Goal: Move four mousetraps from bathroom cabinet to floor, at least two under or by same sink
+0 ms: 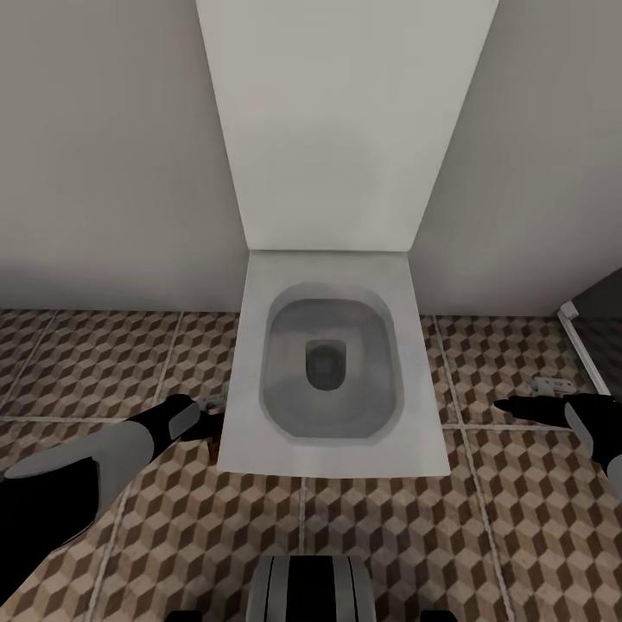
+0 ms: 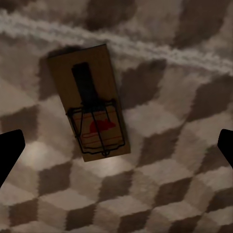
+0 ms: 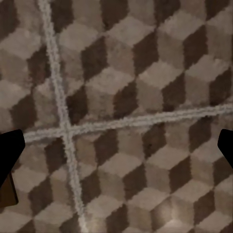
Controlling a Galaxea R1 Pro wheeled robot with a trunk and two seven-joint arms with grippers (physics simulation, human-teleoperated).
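Likely bathroom: toilet point(image 1: 333, 367), tiled floor point(image 1: 518, 536)

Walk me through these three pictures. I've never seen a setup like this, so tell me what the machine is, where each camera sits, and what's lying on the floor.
This is a simulated two-armed wheeled robot in a bathroom. The head view looks down from its head at a white toilet on the cube-patterned bathroom floor. The left gripper reaches in beside the toilet; the right gripper hovers over tiles on the other side.

The other two pictures come from cameras near each gripper, looking along its fingers. The left wrist view shows a mousetrap lying flat on the tiles, between the spread dark fingertips, not gripped. The right wrist view shows tiles, grout lines and the corner of a mousetrap at the lower left edge; that gripper is open and holds nothing.
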